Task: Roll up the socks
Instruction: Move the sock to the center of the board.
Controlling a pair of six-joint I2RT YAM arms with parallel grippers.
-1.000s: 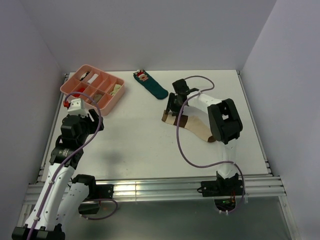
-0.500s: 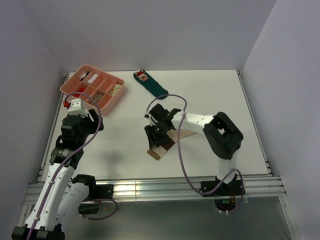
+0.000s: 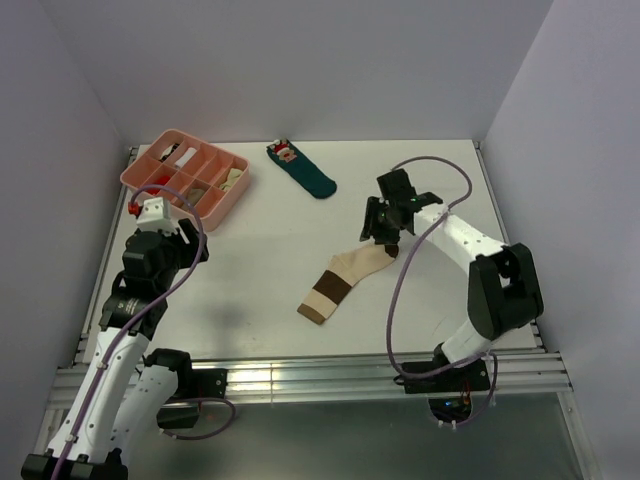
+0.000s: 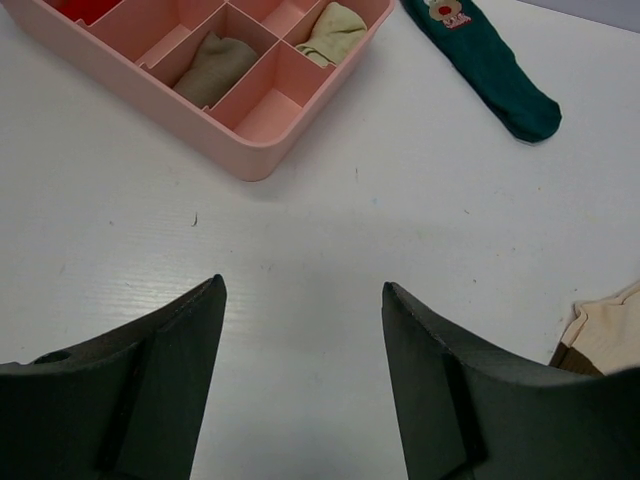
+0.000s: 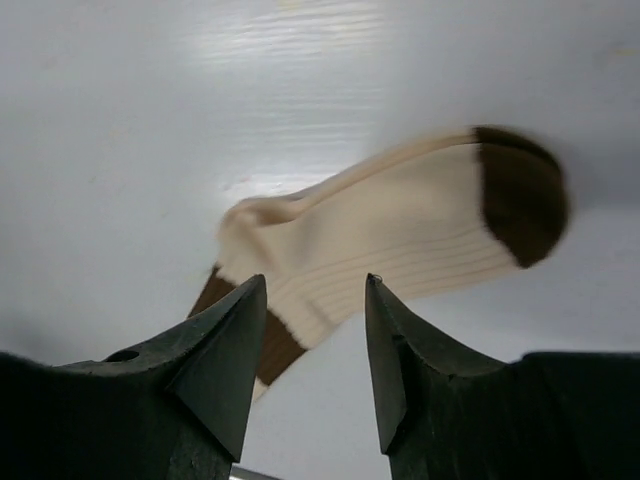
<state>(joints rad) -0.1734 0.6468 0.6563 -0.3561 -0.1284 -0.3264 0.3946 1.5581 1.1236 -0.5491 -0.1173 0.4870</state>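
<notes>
Stripes of cream, tan and dark brown show on the banded sock (image 3: 340,282). It lies on the table (image 3: 250,260), well to the right of the pink tray (image 4: 170,112). One end looks a bit folded, but the right wrist view is blurry there. The right gripper (image 5: 316,285) hangs just over the sock, fingers spread, holding nothing. The left gripper (image 4: 303,285) sits near the tray's front, also spread and empty. A teal sock (image 3: 305,172) lies just right of the tray.

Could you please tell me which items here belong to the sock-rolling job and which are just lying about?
Job: teal sock; cream banded sock; right gripper, open, close to it.
Lying about: pink tray holding folded fabric.
</notes>
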